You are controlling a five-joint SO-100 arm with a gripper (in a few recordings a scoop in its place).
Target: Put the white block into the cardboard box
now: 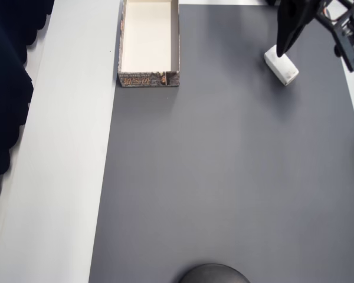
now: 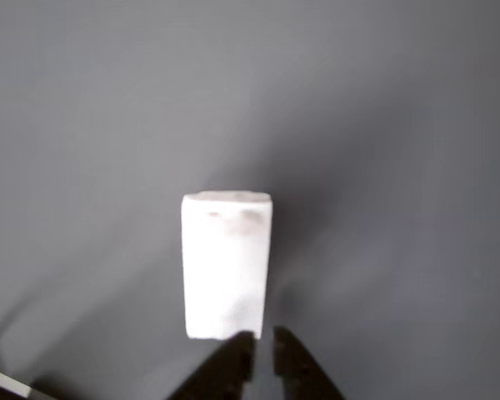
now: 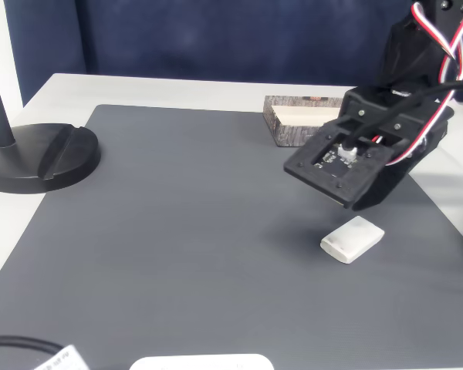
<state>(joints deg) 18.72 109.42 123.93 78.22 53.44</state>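
The white block (image 1: 282, 66) lies flat on the grey mat at the top right of the overhead view, and it sits apart from the box. In the wrist view the white block (image 2: 227, 267) lies lengthwise just ahead of my fingertips. My gripper (image 2: 264, 350) is shut, its two dark tips almost touching, with nothing between them. From overhead, my gripper (image 1: 281, 50) hovers over the block's far end. The cardboard box (image 1: 148, 78) stands open at the top left with a cream inside that holds nothing. In the fixed view the block (image 3: 353, 239) lies below the arm, in front of the box (image 3: 301, 131).
A grey mat (image 1: 224, 177) covers most of the white table (image 1: 65, 147). A black round stand base (image 3: 38, 158) sits at the left of the fixed view, its edge showing as a dark dome (image 1: 214, 274) overhead. A dark blue curtain (image 3: 216, 38) hangs behind.
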